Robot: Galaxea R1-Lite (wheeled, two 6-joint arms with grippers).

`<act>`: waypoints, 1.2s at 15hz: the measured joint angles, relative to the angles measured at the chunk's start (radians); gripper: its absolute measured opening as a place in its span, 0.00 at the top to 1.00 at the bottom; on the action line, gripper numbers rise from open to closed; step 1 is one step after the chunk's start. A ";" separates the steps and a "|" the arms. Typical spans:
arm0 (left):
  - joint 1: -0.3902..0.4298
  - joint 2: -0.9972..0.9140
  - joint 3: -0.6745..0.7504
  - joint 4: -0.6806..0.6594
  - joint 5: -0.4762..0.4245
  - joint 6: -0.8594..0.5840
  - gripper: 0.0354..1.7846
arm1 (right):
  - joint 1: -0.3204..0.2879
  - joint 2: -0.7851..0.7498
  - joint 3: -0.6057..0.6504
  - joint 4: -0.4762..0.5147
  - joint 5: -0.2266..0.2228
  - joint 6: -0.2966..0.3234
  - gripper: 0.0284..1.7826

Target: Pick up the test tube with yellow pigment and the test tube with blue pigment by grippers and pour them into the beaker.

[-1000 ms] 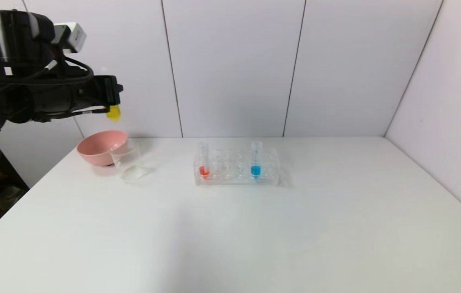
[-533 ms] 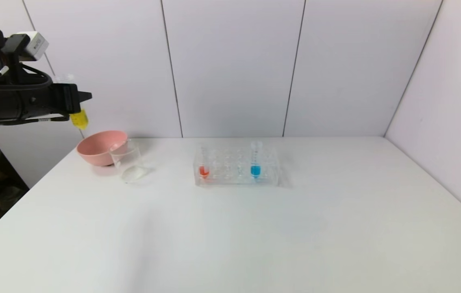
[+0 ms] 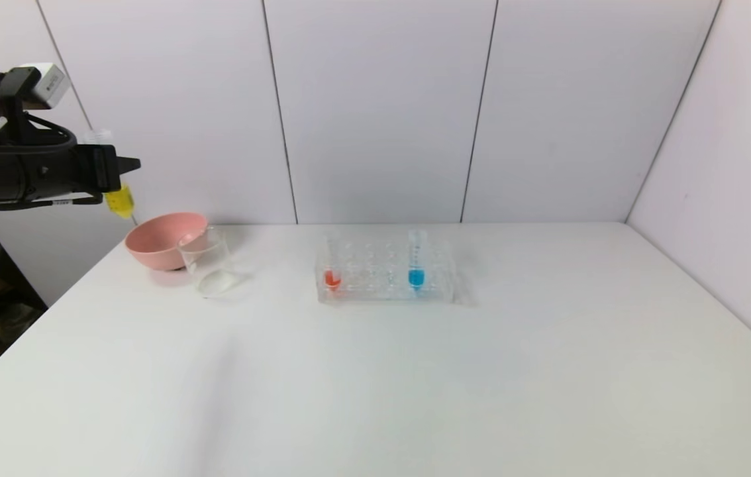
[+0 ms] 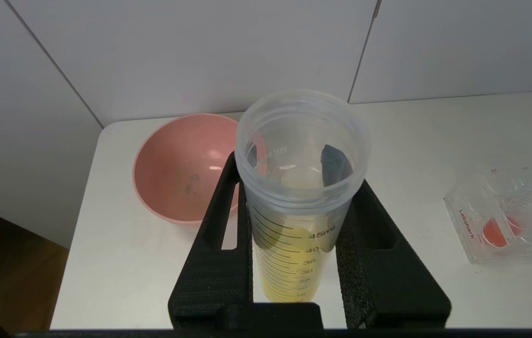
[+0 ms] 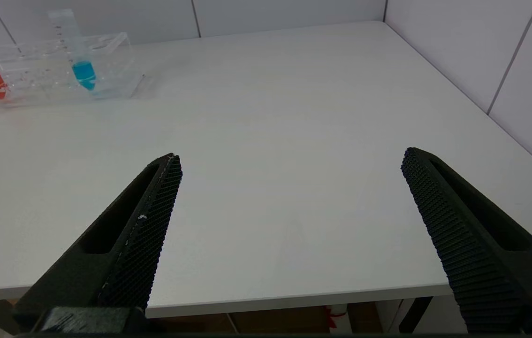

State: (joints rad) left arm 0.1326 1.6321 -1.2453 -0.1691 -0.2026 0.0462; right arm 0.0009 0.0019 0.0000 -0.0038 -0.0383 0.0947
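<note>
My left gripper (image 3: 114, 173) is shut on the test tube with yellow pigment (image 3: 120, 200), held upright high above the table's far left edge, left of the pink bowl. The left wrist view shows the tube (image 4: 294, 206) clamped between the black fingers (image 4: 219, 244). The beaker (image 3: 204, 260) stands on the table just right of the bowl. The test tube with blue pigment (image 3: 416, 262) stands in the clear rack (image 3: 438, 291); it also shows in the right wrist view (image 5: 78, 56). My right gripper (image 5: 289, 188) is open and empty above the table's near edge.
The pink bowl (image 3: 160, 246) sits at the far left, touching the beaker. A red-liquid tube (image 3: 332, 265) stands at the rack's left end. White walls bound the back and right.
My left gripper has swung left and down with the yellow tube, which stayed about as upright as before. The right arm has not moved.
</note>
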 joint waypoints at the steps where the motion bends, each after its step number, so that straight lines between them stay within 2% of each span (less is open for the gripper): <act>1: 0.000 0.001 0.000 0.000 0.001 0.000 0.73 | 0.000 0.000 0.000 0.000 0.000 0.000 0.04; 10: 0.014 0.014 0.021 -0.003 0.008 -0.004 0.73 | 0.000 0.000 0.000 0.000 0.000 0.000 0.04; 13: 0.031 0.019 0.026 -0.061 0.003 -0.004 0.73 | 0.000 0.000 0.000 0.000 0.000 0.000 0.04; 18: 0.053 0.029 0.021 -0.059 0.001 0.004 0.73 | 0.000 0.000 0.000 0.000 0.000 0.000 0.04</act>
State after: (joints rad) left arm 0.1851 1.6611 -1.2238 -0.2285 -0.2011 0.0500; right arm 0.0004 0.0019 0.0000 -0.0038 -0.0383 0.0947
